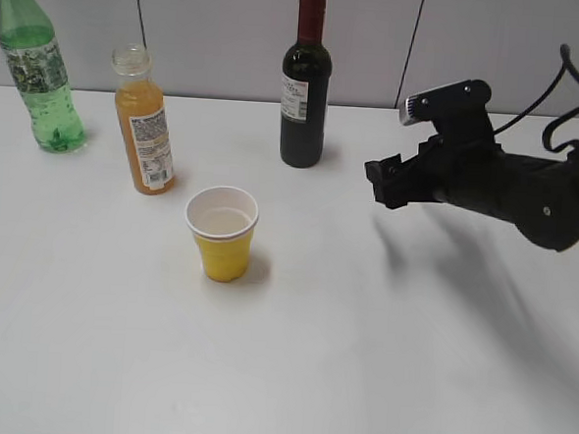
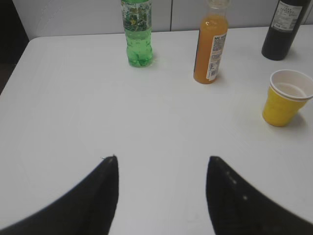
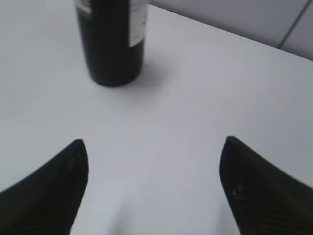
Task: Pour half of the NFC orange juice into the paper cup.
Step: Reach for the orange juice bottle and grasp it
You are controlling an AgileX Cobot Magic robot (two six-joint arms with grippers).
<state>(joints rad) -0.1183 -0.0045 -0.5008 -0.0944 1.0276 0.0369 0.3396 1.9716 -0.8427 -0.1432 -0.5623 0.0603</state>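
The NFC orange juice bottle [image 1: 145, 128] stands upright and uncapped at the back left of the white table; it also shows in the left wrist view [image 2: 210, 46]. The yellow paper cup [image 1: 222, 233] stands in front of it, to its right, empty inside; it also shows in the left wrist view [image 2: 284, 98]. My right gripper [image 1: 385, 184] is open and empty, hovering right of the dark wine bottle, and shows in its wrist view [image 3: 152, 147]. My left gripper [image 2: 161, 159] is open and empty over bare table, well short of the bottles; it is out of the exterior view.
A dark wine bottle with a red cap [image 1: 306, 80] stands at the back centre, close in front of my right gripper [image 3: 111, 39]. A green plastic bottle [image 1: 38, 64] stands at the back left. The table's left edge [image 2: 14, 63] shows in the left wrist view.
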